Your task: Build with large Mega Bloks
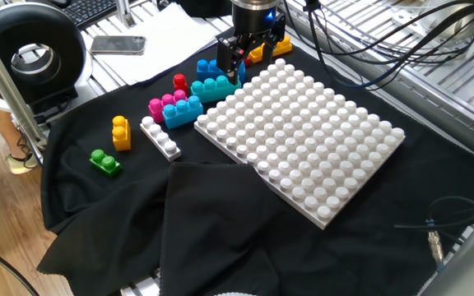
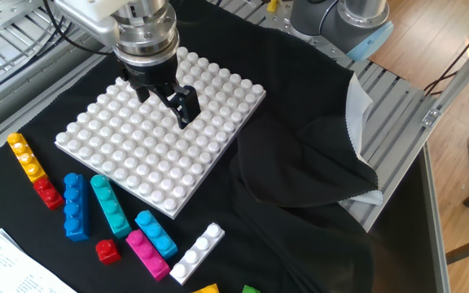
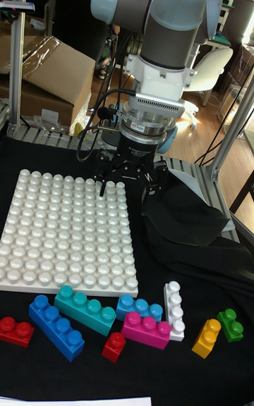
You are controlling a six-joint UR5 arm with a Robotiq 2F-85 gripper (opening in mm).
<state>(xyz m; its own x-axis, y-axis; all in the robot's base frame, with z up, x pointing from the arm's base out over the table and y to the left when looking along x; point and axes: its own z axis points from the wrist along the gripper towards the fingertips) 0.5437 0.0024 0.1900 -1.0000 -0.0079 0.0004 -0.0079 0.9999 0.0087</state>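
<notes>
The white studded board (image 1: 303, 136) lies on black cloth. My gripper (image 2: 163, 102) hovers above it, open, with nothing between its fingers; it also shows in the tall fixed view (image 3: 128, 186). Loose Mega Bloks lie in a row beside the board's edge: a long blue (image 3: 56, 326), a teal (image 3: 85, 307), a short blue (image 3: 139, 306), a pink (image 3: 146, 330), a white (image 3: 174, 311), a yellow-orange (image 3: 207, 337), a green (image 3: 229, 324) and two red ones (image 3: 15, 330). A longer yellow-orange brick (image 2: 24, 156) lies at the row's far end. No brick sits on the board.
The black cloth (image 2: 300, 163) is bunched into folds beside the board. Papers and a phone (image 1: 118, 44) lie past the bricks, next to a round black device (image 1: 31, 53). Cables (image 1: 385, 41) run along the table's metal rails. A second arm's base (image 2: 340, 20) stands at a corner.
</notes>
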